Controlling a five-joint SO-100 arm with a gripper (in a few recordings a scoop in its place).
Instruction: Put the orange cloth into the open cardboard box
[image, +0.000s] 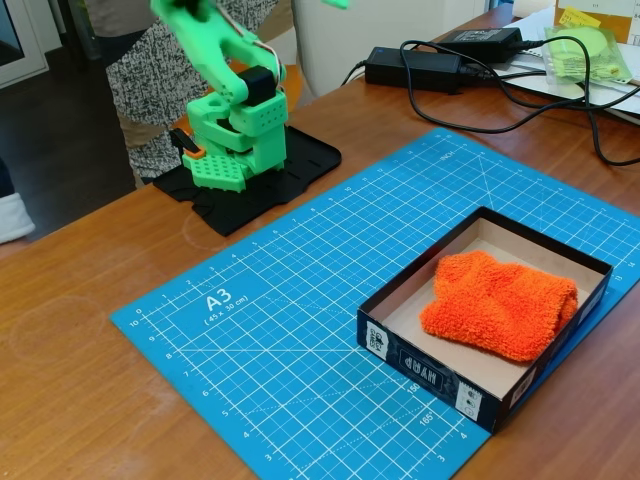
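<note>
Fixed view: one orange cloth (500, 304) lies bunched inside one open cardboard box (440, 375), toward the box's right side, on its pale floor. The box sits at the near right corner of one blue cutting mat (300, 330) on a wooden table (80, 400). One green robot arm (235, 110) stands on a black base plate (250, 185) at the mat's far left corner; its gripper is cut off at the top edge, so I cannot tell whether it is released or clenched. Two black power bricks (415, 68) with cables lie near the table's far right edge.

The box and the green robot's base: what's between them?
Just bare blue cutting mat, in the fixed view, between the box and the base.
</note>
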